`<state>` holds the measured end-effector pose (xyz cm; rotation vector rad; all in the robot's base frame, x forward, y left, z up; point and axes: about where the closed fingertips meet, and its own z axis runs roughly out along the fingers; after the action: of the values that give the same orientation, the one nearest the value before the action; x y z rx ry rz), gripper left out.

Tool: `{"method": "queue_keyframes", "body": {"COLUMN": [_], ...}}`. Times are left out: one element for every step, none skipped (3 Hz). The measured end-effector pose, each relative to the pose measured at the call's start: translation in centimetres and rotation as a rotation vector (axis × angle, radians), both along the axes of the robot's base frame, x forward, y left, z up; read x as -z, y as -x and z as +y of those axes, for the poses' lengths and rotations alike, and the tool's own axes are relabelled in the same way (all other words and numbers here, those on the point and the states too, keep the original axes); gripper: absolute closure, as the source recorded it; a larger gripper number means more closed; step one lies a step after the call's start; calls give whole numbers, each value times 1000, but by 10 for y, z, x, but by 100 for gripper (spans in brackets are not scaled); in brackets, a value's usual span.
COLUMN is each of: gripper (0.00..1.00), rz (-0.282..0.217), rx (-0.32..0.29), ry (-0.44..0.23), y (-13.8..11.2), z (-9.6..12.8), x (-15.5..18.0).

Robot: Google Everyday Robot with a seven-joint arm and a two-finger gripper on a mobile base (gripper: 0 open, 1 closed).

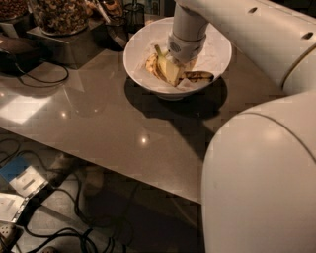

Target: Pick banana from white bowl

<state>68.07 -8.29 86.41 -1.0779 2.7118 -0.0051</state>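
Note:
The white bowl (140, 47) stands at the far side of the brown table (98, 123). In it lies the banana (169, 73), yellow, with a greenish stem pointing up and left. A dark-brown blotched part (200, 76) shows to the right of it. The banana's spotted, yellow-brown peel (149, 63) lies along the bowl's left side. My gripper (178, 65) reaches down into the bowl from the upper right and sits right over the banana's middle. The wrist covers the contact.
Glass jars of nuts (59, 15) stand on a dark stand (54, 47) at the back left, with a black cable (42, 76) on the table. My white body (261, 183) fills the lower right. Cables and papers (22, 180) lie on the floor below the table's front edge.

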Motion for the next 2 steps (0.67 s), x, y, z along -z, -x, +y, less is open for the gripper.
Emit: {"method": "queue_keyframes", "body": {"gripper": [96, 100], "rz": [0, 0], "rx": [0, 0], "ry": [0, 0], "y": [0, 0], "z": [0, 0], "x": [0, 0]}}
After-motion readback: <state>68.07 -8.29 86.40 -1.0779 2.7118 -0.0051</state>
